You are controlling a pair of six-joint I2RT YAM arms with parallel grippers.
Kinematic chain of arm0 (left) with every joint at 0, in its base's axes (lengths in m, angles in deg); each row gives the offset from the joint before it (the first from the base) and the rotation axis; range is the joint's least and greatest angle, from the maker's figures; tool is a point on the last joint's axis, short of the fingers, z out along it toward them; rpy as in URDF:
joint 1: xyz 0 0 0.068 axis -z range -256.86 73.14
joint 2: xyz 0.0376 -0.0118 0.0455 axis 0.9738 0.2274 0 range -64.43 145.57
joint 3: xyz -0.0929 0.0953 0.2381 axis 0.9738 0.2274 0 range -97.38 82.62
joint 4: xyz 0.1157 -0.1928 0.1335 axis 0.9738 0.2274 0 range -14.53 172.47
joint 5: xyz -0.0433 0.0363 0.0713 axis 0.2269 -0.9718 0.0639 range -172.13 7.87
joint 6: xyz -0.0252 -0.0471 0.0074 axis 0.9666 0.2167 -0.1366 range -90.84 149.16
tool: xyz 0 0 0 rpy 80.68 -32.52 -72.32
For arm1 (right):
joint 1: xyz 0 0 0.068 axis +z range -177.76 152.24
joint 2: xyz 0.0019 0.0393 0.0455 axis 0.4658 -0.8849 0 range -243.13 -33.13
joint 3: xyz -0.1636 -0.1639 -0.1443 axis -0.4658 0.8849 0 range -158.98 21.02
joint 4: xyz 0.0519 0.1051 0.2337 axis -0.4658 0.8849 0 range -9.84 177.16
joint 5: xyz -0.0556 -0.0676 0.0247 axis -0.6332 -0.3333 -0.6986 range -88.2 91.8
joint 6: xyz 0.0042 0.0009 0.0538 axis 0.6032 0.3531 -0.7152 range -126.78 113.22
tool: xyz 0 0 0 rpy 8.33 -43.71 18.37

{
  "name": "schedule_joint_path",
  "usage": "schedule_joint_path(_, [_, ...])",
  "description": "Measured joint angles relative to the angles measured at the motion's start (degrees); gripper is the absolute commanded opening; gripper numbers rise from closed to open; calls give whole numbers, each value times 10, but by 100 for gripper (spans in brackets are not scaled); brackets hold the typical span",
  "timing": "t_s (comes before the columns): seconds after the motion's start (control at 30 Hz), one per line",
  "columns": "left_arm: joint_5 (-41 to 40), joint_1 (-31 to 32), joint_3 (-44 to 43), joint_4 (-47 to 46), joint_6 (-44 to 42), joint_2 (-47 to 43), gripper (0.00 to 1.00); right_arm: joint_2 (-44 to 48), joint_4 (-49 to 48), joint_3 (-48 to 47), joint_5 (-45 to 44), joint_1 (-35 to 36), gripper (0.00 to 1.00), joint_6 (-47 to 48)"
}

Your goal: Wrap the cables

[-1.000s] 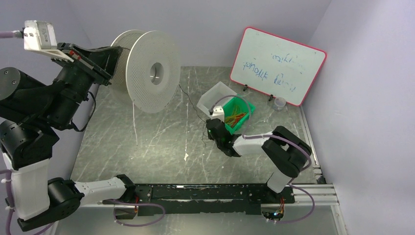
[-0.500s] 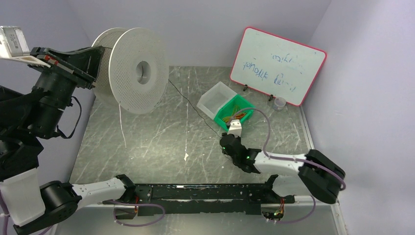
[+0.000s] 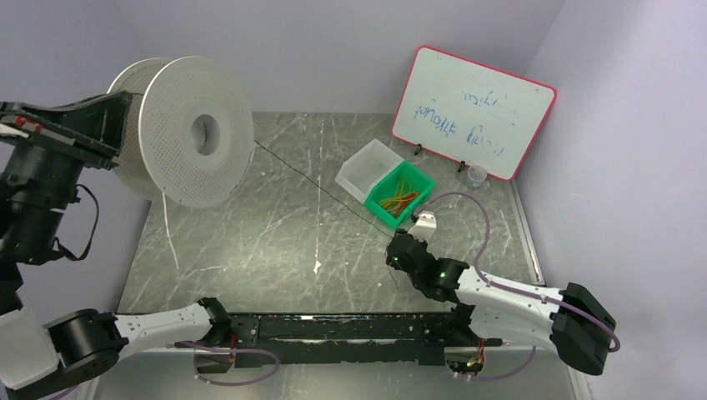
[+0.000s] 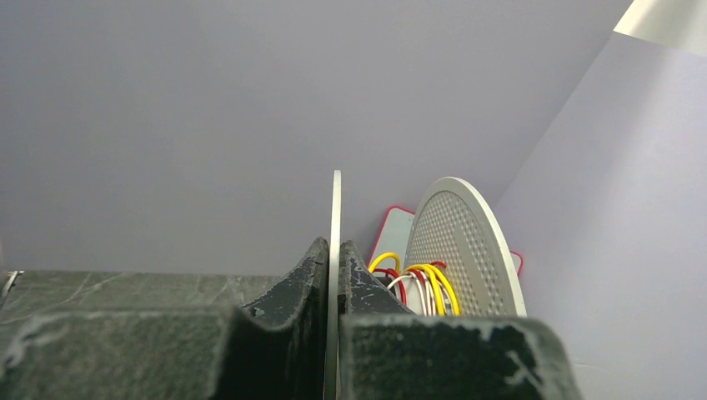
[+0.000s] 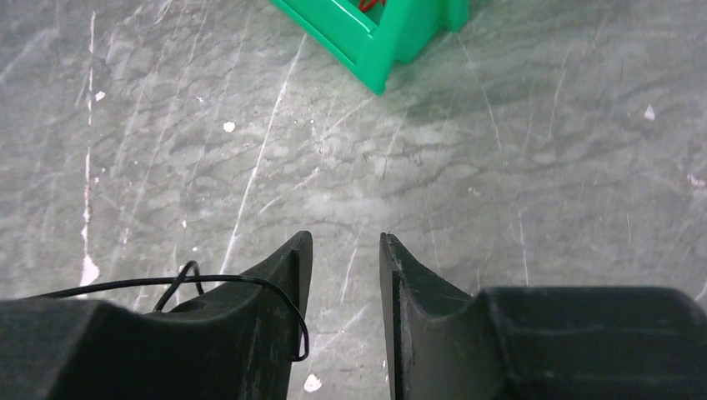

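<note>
Hiding little of the spool (image 4: 467, 242), the left gripper (image 4: 333, 250) pinches its flange (image 4: 335, 208); the right gripper (image 5: 343, 246) (fingers (image 5: 425, 283) parted, black cable (image 5: 208, 279) looped over one) sits just short of the green bin (image 5: 375, 42).

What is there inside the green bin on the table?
Inside the green bin lies a loose tangle of thin cables, yellow and orange-red. The bin's floor under them is covered, so I cannot tell how many there are.

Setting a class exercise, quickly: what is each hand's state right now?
Left hand: closed on the white perforated plastic spool.
Right hand: open; thin black cable draped over one finger.
</note>
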Motion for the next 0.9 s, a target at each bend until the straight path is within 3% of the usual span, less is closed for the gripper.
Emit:
schedule_joint_path(0.5, [-80, 37, 25, 5, -29, -54, 7, 69, 139, 10, 11, 1, 42, -144])
schedule_joint_path(0.9, [-84, 50, 37, 6, -30, -64, 7, 86, 120, 9, 23, 1, 41, -105])
